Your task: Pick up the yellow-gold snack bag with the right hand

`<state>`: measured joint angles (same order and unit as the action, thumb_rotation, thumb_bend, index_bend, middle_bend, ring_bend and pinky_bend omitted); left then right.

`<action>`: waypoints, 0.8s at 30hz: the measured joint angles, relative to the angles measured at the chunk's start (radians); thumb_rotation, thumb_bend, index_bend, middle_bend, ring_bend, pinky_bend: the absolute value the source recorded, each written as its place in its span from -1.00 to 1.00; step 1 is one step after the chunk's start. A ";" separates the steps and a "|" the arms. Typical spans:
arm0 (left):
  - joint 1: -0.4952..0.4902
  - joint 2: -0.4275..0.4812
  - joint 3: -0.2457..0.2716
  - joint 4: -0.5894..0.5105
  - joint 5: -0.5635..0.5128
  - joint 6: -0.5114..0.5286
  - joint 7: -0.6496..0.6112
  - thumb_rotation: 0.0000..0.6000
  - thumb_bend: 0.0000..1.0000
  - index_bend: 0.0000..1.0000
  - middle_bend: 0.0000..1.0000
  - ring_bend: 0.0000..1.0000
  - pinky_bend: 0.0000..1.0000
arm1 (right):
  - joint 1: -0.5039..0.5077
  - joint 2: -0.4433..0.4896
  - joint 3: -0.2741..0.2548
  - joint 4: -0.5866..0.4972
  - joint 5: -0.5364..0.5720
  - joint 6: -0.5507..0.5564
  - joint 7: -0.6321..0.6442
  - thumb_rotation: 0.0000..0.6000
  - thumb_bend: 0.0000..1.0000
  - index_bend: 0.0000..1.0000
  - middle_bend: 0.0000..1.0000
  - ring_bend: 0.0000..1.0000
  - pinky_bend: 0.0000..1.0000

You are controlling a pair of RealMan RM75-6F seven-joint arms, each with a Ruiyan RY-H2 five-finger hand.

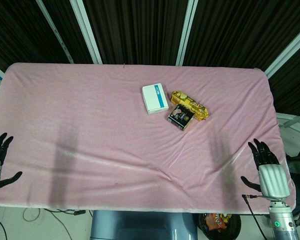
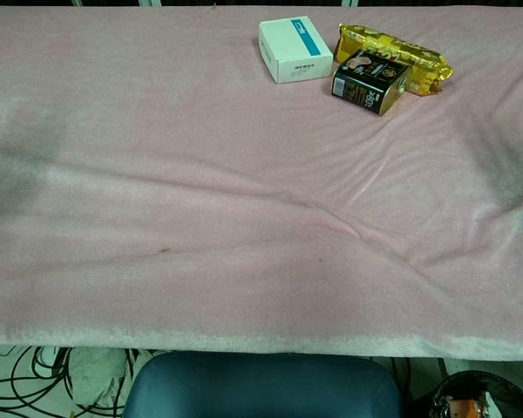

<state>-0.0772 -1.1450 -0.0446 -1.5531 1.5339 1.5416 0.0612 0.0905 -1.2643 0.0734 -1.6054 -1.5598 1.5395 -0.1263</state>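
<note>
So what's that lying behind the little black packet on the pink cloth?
A yellow-gold snack bag lies right behind the black packet, stretching out past it to the right. The packet covers part of the bag's near edge, so whether they touch there cannot be seen.

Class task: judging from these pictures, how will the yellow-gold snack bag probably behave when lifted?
The shiny yellow-gold foil snack bag is probably light, crinkly and slippery. The small black snack packet overlaps it, so lifting may nudge that.
</note>
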 measured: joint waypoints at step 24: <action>0.001 -0.003 -0.004 -0.003 -0.014 -0.004 -0.004 1.00 -1.00 -1.00 -1.00 -1.00 -1.00 | 0.003 0.000 0.007 -0.022 0.012 -0.005 -0.003 1.00 -0.79 -1.00 -1.00 -1.00 -0.56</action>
<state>-0.0767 -1.1475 -0.0482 -1.5562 1.5197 1.5372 0.0572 0.0939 -1.2639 0.0809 -1.6273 -1.5482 1.5340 -0.1294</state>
